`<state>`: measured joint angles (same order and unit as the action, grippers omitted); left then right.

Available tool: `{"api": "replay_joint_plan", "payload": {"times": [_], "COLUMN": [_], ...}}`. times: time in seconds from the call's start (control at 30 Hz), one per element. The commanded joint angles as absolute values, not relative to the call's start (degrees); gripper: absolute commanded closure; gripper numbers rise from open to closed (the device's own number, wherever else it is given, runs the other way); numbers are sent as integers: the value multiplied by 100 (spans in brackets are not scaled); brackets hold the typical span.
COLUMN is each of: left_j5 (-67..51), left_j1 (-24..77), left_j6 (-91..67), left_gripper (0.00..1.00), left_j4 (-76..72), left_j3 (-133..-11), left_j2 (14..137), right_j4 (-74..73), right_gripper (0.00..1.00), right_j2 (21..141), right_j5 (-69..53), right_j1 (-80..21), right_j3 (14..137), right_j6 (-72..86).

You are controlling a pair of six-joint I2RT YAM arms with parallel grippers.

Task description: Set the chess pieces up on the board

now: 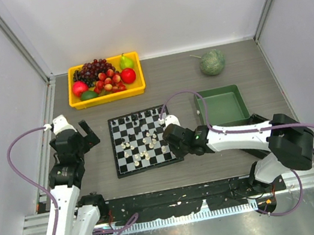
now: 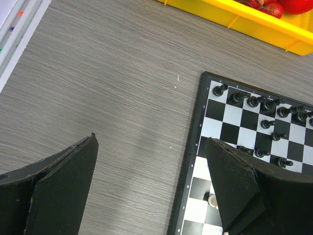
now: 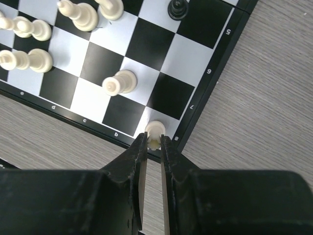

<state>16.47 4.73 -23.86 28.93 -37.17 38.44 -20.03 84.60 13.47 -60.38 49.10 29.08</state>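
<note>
Right gripper [image 3: 154, 143]: fingers pinching a white piece [image 3: 154, 130] at the board's [image 3: 217, 53] near corner square. More white pieces [image 3: 120, 82] stand on squares close by.

Left gripper [image 2: 151, 142]: fingers spread wide, holding nothing, over the table [image 2: 98, 73] at the board's left edge. Black pieces [image 2: 266, 104] line the far rows.

left gripper [image 2: 151, 142]: jaws wide apart, holding nothing | counter [image 2: 107, 73]: grey wood grain | board [image 2: 221, 133]: corner at right, partly under right jaw | black pieces [image 2: 266, 104]: lined along far edge | cream piece [image 2: 212, 199]: just beside right jaw | yellow tray [image 2: 254, 22]: top right
</note>
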Motion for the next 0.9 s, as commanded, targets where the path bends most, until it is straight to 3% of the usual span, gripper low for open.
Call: {"api": "replay_joint_plan", "payload": {"times": [0.0, 0.3, 0.63, 0.87], "left_j5": [1626, 1600, 1600, 1617], "left_j1": [422, 431, 422, 422], "left_j6": [-2461, -2470, -2470, -2452], "left_gripper": [1, 1, 1, 1], "left_j4": [2610, 2584, 2566, 2584], "left_j3": [-3700, -3691, -3656, -3647], "left_j2": [3850, 3902, 3911, 3894], "right_j4": [-1977, -1977, -2144, -2268], "right_gripper": [92, 87, 64, 57], "right_j2": [8420, 8525, 8236, 8130], "right_j5": [1652, 1617, 1661, 1828], "right_j1": [-6091, -6152, -6170, -6161], "right_j3": [4860, 4904, 5150, 5536], "right_j6": [3050, 3050, 2865, 2646]}}
